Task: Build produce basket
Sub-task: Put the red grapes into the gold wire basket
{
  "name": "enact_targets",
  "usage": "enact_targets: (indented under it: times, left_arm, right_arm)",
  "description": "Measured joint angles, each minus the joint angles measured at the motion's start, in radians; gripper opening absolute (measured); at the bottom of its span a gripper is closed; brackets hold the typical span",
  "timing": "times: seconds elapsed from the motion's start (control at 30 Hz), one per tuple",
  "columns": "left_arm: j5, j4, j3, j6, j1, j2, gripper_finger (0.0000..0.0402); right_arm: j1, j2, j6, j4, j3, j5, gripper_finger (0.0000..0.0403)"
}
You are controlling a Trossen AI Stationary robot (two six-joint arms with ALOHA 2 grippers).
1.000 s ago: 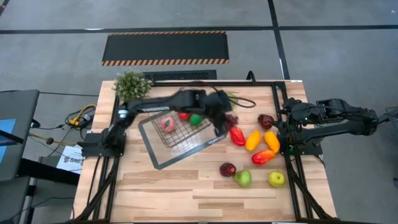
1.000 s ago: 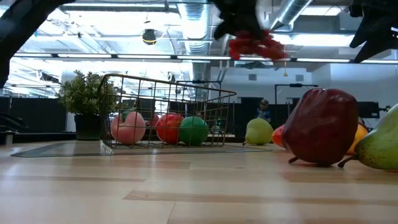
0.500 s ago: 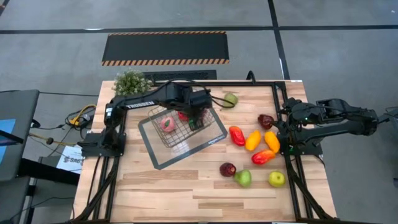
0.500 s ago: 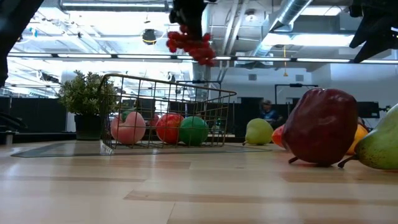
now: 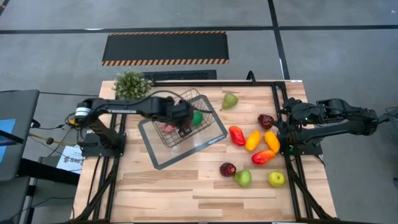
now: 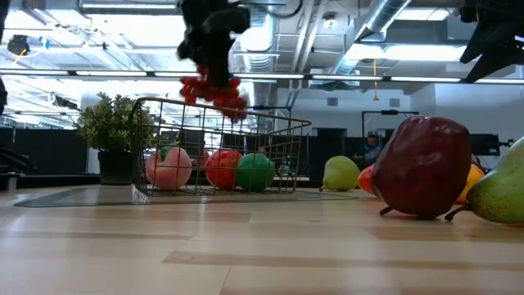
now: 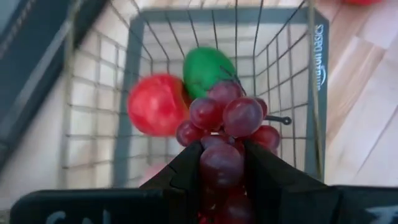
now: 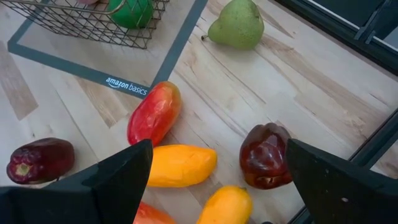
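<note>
The lower grapes (image 7: 219, 168) are hidden between the left gripper (image 7: 221, 177) fingers. In the low view, the pear (image 6: 501, 195) is cut by the frame edge. 1 pink fruit (image 5: 166, 127) sits mostly hidden under the left arm.

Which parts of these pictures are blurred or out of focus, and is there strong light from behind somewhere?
Low view: the left hand and grapes are smeared; bright ceiling lights behind leave the hand a dark shape. Left wrist view: the basket and the red fruit look soft. Right wrist view: the pear is sharp.
</note>
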Motion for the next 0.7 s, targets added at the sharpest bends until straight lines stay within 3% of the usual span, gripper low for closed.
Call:
enact_targets:
  times: [0.2, 0.37, 0.47, 0.57, 0.7]
  left_arm:
    - [0.018, 0.186, -0.261, -0.130, -0.022, -0.071, 0.0076]
    - [0.079, 0.328, -0.373, -0.169, -0.028, -0.073, 0.0076]
    - [0.042, 0.330, -0.403, -0.231, -0.028, -0.073, 0.0079]
    - [0.020, 0.333, -0.411, -0.243, -0.027, -0.073, 0.0103]
    - [0.024, 0.332, -0.409, -0.244, -0.028, -0.073, 0.0170]
  right_arm:
    - [0.000, 0.000, 0.000, 0.000, 0.000, 0.000, 0.0385]
    - [-0.001, 0.000, 0.003, 0.001, 0.000, 0.000, 0.0385]
    - [-0.001, 0.000, 0.016, 0.002, 0.000, 0.000, 0.0385]
    - [-0.001, 0.000, 0.032, 0.000, 0.000, 0.000, 0.0385]
    - [-0.001, 0.000, 0.034, 0.001, 0.000, 0.000, 0.0385]
